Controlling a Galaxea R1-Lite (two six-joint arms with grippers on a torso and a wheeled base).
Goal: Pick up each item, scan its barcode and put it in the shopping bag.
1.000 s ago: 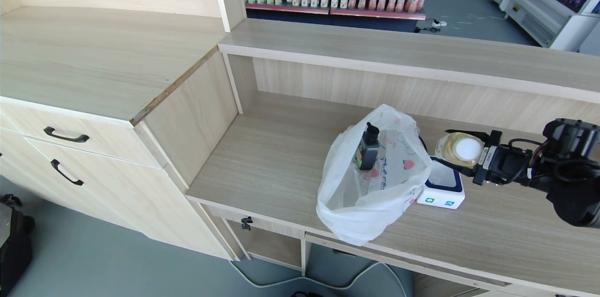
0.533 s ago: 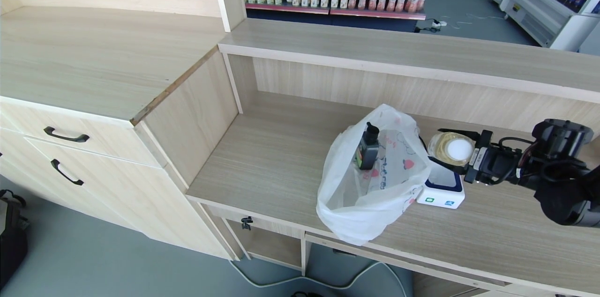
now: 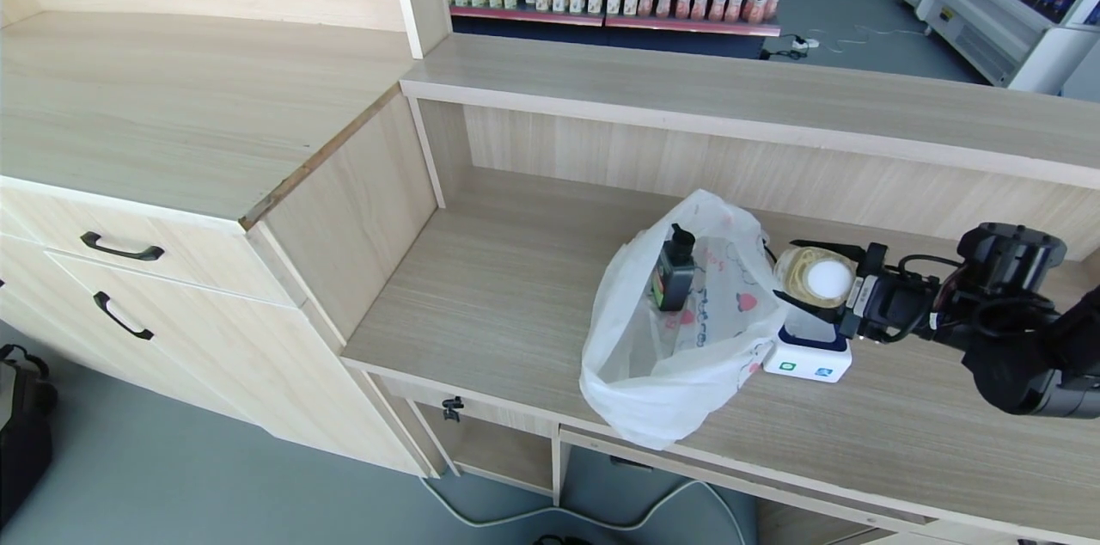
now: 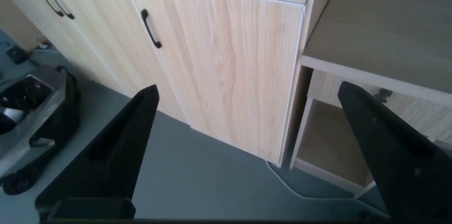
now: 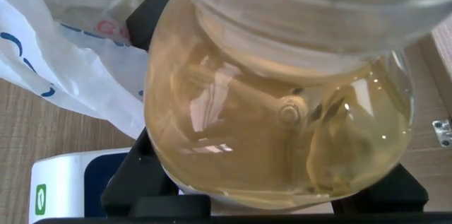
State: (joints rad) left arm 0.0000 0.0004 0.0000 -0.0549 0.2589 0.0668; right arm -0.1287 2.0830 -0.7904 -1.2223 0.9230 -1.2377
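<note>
One dark bottle already stands inside the shopping bag, and the jar of yellowish liquid looks to be at the scanning step, so bagging it is left to do. The right arm stretches in low over the counter with its wrist about level, and the right gripper is clamped on the jar, holding it just above the scanner beside the bag (white lid uppermost). The left gripper hangs spread wide and empty near the cabinet doors.
</note>
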